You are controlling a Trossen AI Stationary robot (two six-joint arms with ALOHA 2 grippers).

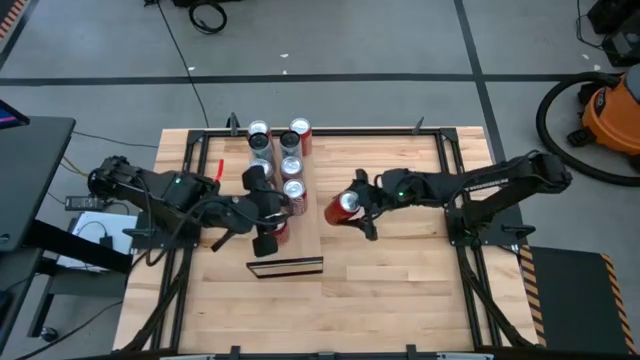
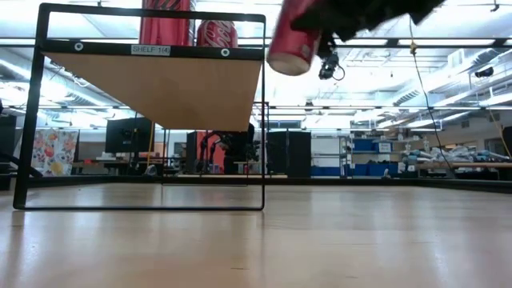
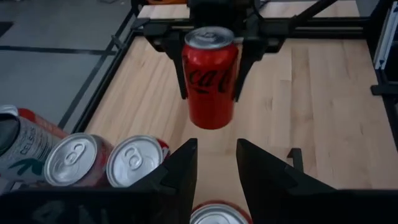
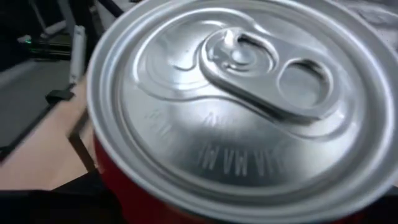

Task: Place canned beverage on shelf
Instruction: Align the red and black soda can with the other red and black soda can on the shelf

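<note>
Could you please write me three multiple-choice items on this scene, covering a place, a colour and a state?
1. Where is the right gripper?
A. Just right of the shelf
B. Off the table
C. Under the shelf

2. What colour is the can it holds?
A. Green
B. Red
C. Blue

3. How is that can?
A. Lying on the table
B. Standing on the shelf
C. Held in the air

Answers:
1 A, the high view shows it there.
2 B, the left wrist view shows a red body.
3 C, the low view shows it clear of the tabletop.

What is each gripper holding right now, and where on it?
The right gripper holds a red cola can by its sides, lifted off the table. The left gripper holds nothing, hovering over cans on the shelf.
</note>
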